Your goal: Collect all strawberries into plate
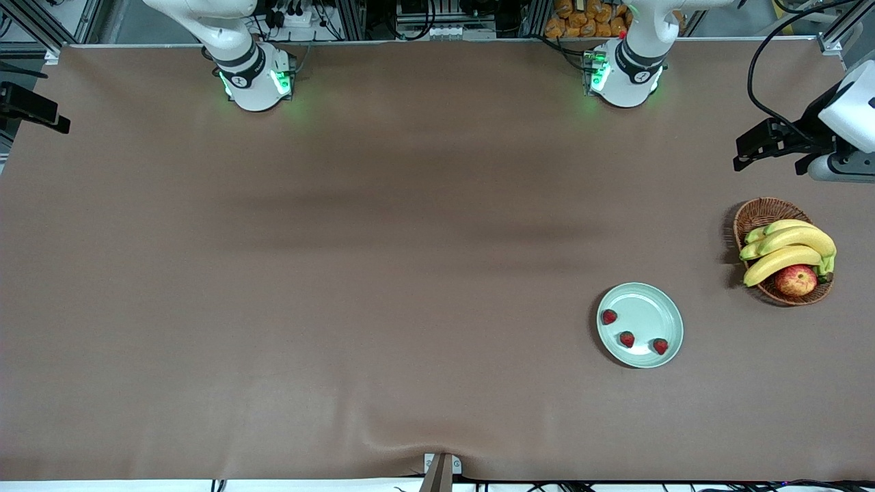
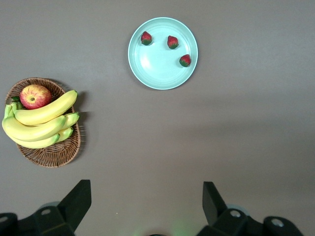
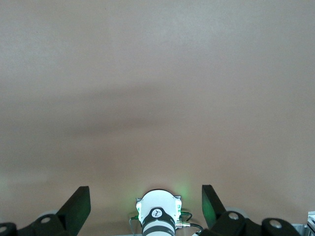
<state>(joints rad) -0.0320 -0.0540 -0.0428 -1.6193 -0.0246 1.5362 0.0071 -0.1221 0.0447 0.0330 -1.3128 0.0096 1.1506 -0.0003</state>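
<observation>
Fingers of the left tool [image 2: 145, 206] stand apart, high over bare table [image 2: 246, 147], with the plate [image 2: 160, 73] well below and clear of it. All three strawberries [image 2: 172, 42] lie in the plate, near the basket [image 2: 54, 152]. The right tool [image 3: 145, 204] waits, fingers apart, well away from the plate.

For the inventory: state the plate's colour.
Pale mint green plate, clearest in the left wrist view.
</observation>
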